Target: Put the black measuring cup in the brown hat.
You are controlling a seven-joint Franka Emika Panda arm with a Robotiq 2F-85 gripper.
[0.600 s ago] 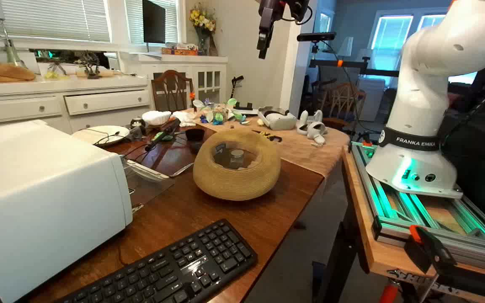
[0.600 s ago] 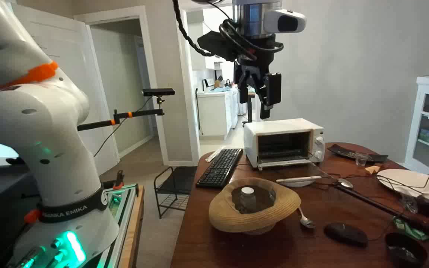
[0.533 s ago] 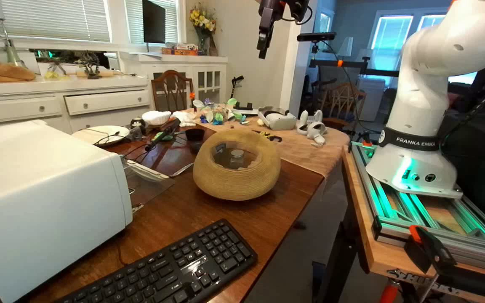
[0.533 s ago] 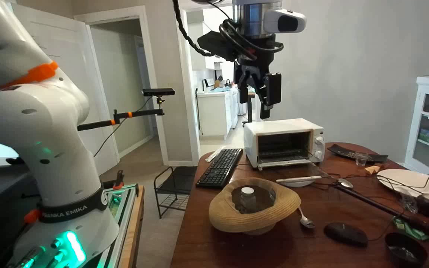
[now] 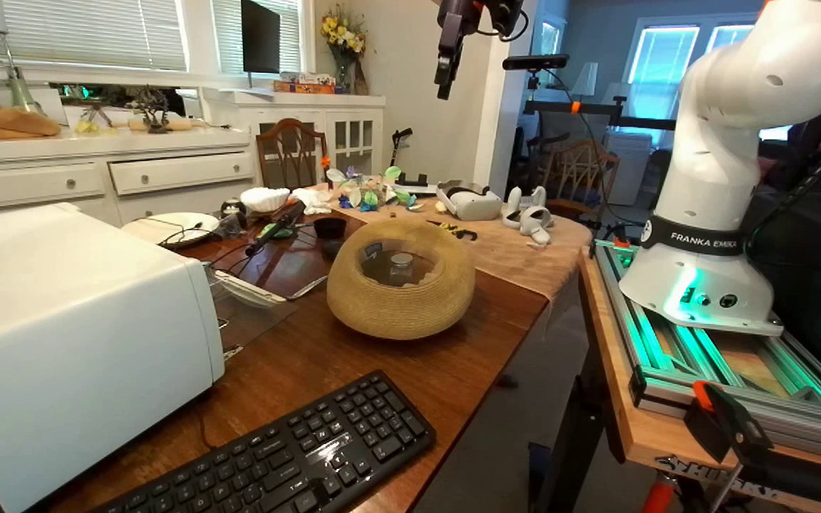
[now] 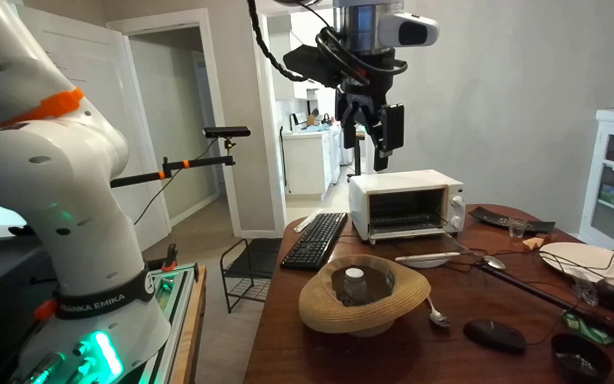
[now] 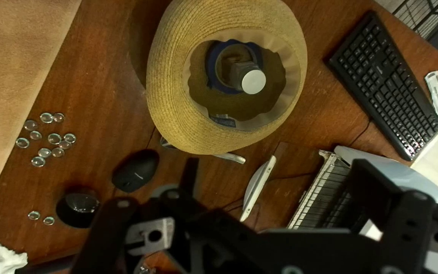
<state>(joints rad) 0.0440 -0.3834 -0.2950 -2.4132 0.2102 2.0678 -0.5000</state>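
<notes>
The brown hat [image 6: 339, 312] lies upturned on the wooden table, its hollow facing up. It also shows in an exterior view [image 5: 410, 313] and in the wrist view [image 7: 171, 95]. A clear jar with a white lid [image 7: 253, 82] stands inside it. The black measuring cup [image 6: 581, 358] sits on the table near the mouse, apart from the hat. It also shows in the wrist view [image 7: 75, 213] and in an exterior view [image 5: 330, 227]. My gripper [image 6: 364, 153] hangs high above the table. Its fingers are wide apart with nothing between them in the wrist view [image 7: 276, 167].
A white toaster oven [image 6: 408, 181] stands behind the hat with its door open. A black keyboard [image 6: 315, 242], a computer mouse [image 6: 494, 336], a spoon [image 6: 439, 319] and a white plate [image 6: 557, 256] lie around. Several glass beads [image 7: 54, 138] lie near the cup.
</notes>
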